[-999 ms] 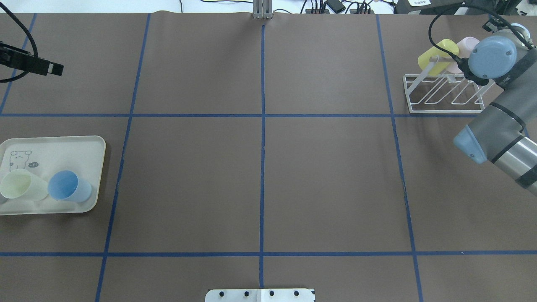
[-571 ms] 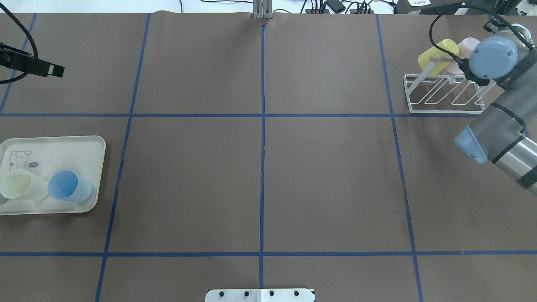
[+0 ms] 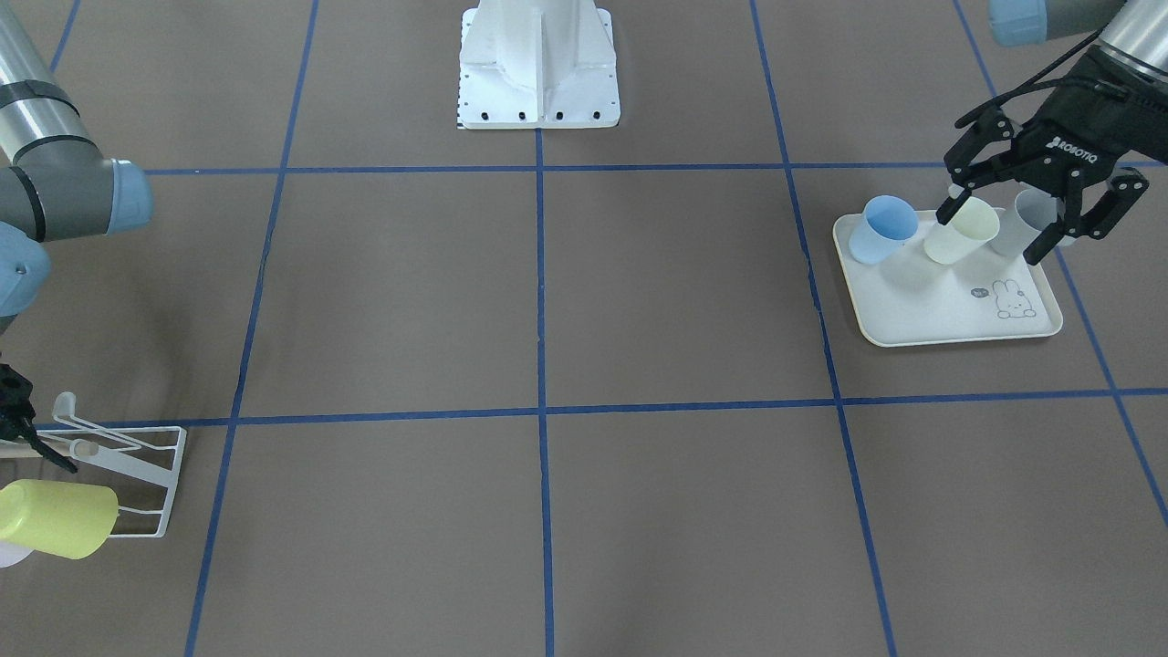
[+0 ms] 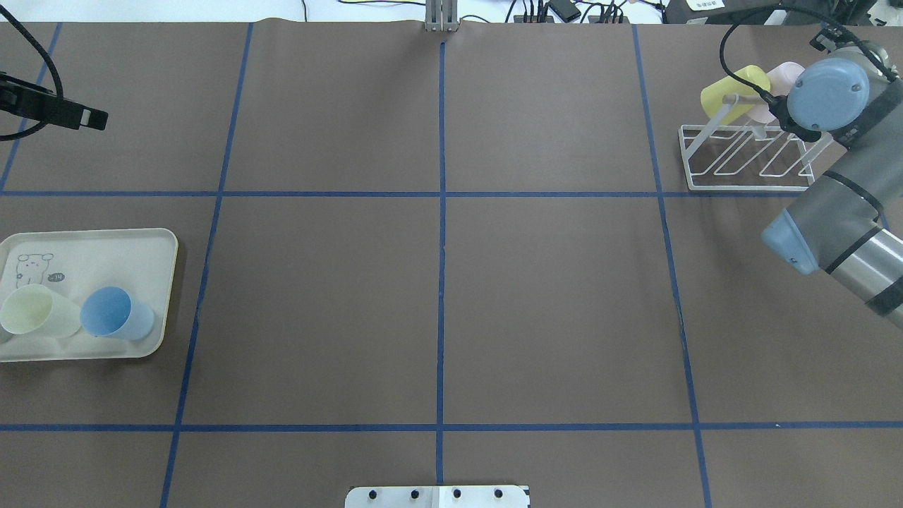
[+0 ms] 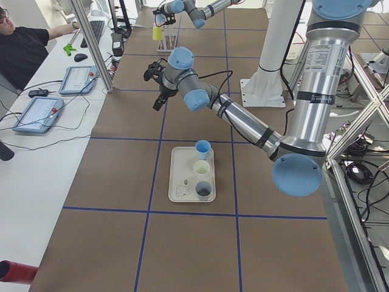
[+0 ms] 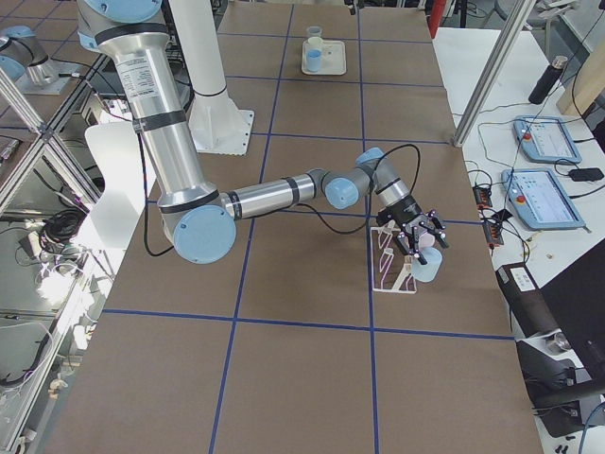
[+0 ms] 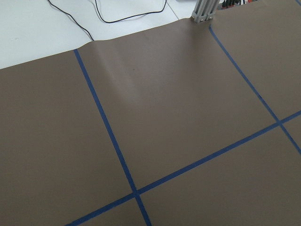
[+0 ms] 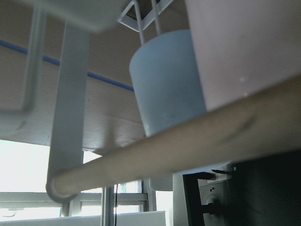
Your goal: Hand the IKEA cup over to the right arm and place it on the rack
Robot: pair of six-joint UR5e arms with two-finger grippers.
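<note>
1. Pale-blue cup (image 6: 426,268): at rack (image 4: 741,159), just off right claw (image 6: 423,247) tips; claw opening.
2. Left claw (image 3: 1031,205): wide, empty.
3. Cups (image 3: 883,228), six: three at rack; three on tray (image 3: 922,301), below left claw.

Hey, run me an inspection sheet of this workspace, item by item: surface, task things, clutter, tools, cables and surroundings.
Surface: brown table mat with a blue tape grid.
Job's things: the white wire rack holds a yellow cup, a pink cup and a pale blue cup. A blue cup, a pale green cup and a grey cup sit open end up on the rabbit-print tray.
Clutter: nothing seen.
Grippers: left tool open and empty, raised off the table. Right tool at the rack, opening.
Cables: a black cable loops along the right arm.
Surroundings: an operator and teach pendants at a side desk.
</note>
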